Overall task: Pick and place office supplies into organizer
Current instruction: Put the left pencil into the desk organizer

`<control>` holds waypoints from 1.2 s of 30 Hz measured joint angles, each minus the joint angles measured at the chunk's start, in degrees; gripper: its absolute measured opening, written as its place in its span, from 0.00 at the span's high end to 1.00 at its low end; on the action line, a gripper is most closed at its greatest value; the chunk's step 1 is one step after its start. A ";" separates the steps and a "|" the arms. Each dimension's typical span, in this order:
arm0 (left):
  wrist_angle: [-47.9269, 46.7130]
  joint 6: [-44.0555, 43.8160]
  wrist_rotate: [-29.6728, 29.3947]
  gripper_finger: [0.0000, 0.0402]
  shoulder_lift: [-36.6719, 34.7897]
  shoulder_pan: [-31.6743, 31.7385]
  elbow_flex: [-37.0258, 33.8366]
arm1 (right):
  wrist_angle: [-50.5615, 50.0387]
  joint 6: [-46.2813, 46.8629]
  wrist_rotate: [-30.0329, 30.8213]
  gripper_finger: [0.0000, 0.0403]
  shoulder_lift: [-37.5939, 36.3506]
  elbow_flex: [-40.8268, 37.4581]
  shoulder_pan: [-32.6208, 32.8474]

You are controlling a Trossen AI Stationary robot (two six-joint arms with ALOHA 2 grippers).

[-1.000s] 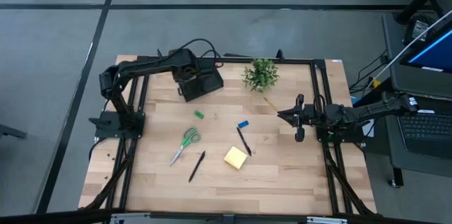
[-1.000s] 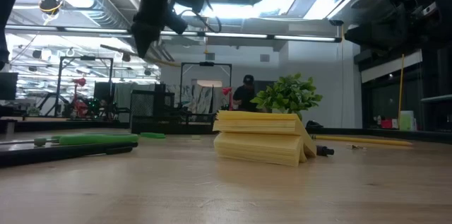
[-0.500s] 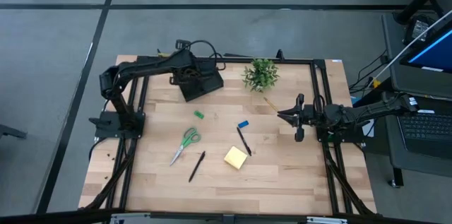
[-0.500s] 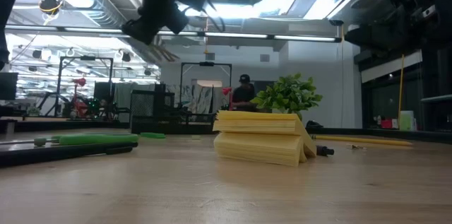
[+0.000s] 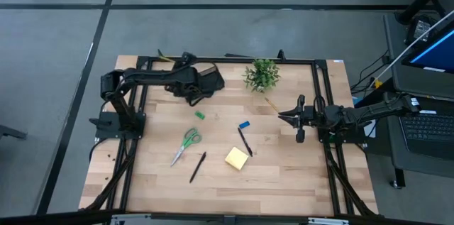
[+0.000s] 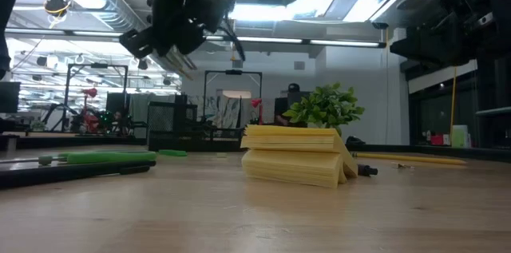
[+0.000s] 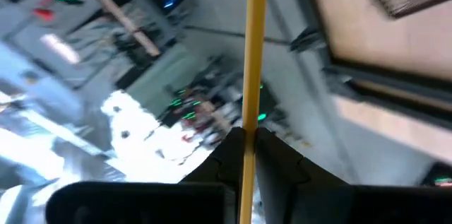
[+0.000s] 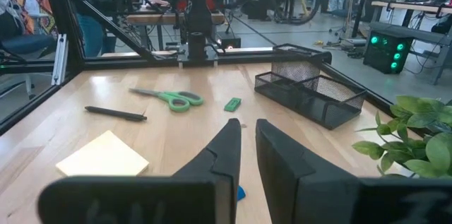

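My left gripper [image 5: 183, 76] hovers at the left side of the black mesh organizer [image 5: 207, 83], near the table's far edge, shut on a thin yellow pencil [image 7: 251, 54]. My right gripper [image 5: 284, 116] waits slightly open above the table's right side. On the wood lie green-handled scissors [image 5: 186, 143], two black pens [image 5: 198, 166] [image 5: 245, 141], a yellow sticky pad [image 5: 237, 157], a blue block [image 5: 244, 124], a green block [image 5: 200, 115] and another pencil [image 5: 270, 102]. My left gripper pinches the yellow pencil between its two fingers [image 7: 229, 146]. The shaft [image 7: 247, 121] runs out past the fingertips, crosswise to the fingers. The pencil is lifted clear of the table and the organizer; its far end leaves the left wrist view.
A small potted plant [image 5: 261, 74] stands at the far edge, right of the organizer. The black frame rails [image 5: 323, 90] border the table on the left, right and far sides. Bare wood lies along the near edge. A desk with a laptop stands beyond the right side.
My left gripper has stayed by the organizer but has tipped and turned, its arm stretching out level over the table's far-left part. The pencil has swung round with it. My right arm has kept still.
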 joint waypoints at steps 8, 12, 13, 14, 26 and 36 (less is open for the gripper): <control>0.02 -0.01 -0.95 0.93 0.00 0.00 -3.44 | 0.07 0.06 0.00 0.88 0.00 -0.02 -0.02; 0.01 0.00 -0.61 0.93 -0.02 -0.30 -4.82 | 0.09 0.06 0.00 0.88 0.00 -0.02 -0.02; 0.02 0.06 -0.20 0.93 -0.02 -0.33 -5.31 | 0.09 0.06 0.00 0.88 0.00 -0.02 -0.01; 0.03 0.30 0.50 0.93 -0.02 -0.46 -5.88 | 0.09 0.04 0.00 0.88 0.00 -0.01 0.00; 0.47 5.82 2.94 0.93 -0.02 -3.39 -10.52 | 0.13 0.04 0.00 0.88 0.02 0.00 0.00; 0.59 4.45 3.88 0.93 3.18 -1.68 -10.50 | 0.16 1.46 0.00 0.88 0.02 -0.02 -0.02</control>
